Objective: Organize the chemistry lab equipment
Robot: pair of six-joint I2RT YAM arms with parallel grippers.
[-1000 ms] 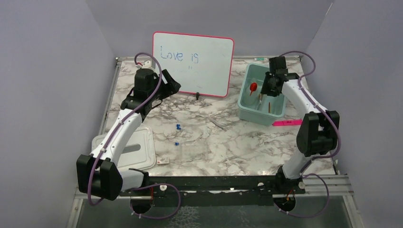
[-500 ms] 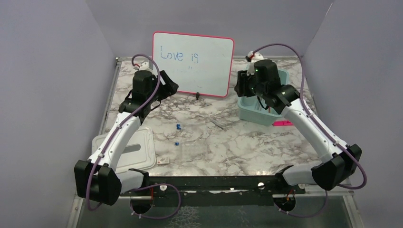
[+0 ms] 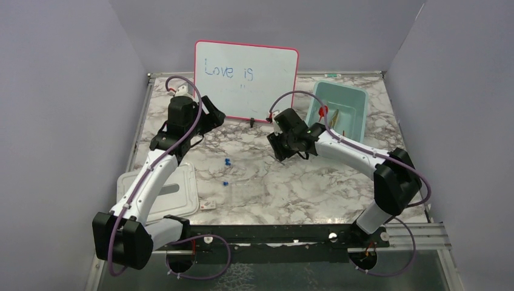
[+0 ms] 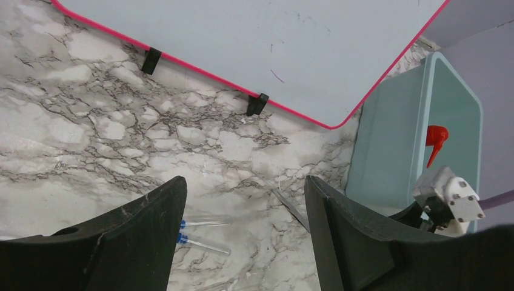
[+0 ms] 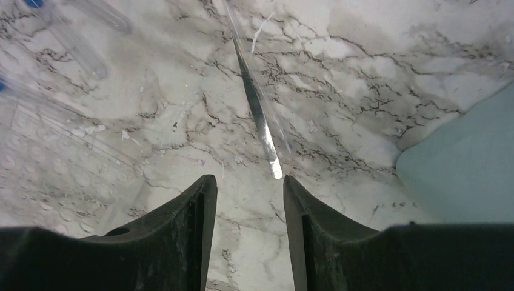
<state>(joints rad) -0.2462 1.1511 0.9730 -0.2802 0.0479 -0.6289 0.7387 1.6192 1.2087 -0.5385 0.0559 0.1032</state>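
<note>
Metal tongs [image 5: 257, 109] lie flat on the marble, their near end just ahead of my right gripper [image 5: 248, 182], which is open and empty; it hangs low over the table's middle [image 3: 280, 151]. The tongs also show in the left wrist view [image 4: 291, 206]. My left gripper [image 4: 245, 200] is open and empty, hovering near the whiteboard's left foot [image 3: 213, 114]. Two blue-capped tubes [image 3: 227, 162] [image 4: 203, 233] lie loose by the clear rack [image 3: 248, 191] [image 5: 54, 151]. A red bulb [image 4: 435, 138] and brown-handled tools [image 3: 336, 118] are in the teal bin [image 3: 357, 112].
The pink-framed whiteboard [image 3: 245, 82] stands at the back centre. A white lid [image 3: 163, 191] lies at the front left, with a small white item [image 3: 208, 206] beside it. The teal bin's wall [image 5: 467, 163] is close on my right gripper's right.
My right arm has swung out of the teal bin, leftward and down, to the tongs in the table's middle. The left arm has barely shifted.
</note>
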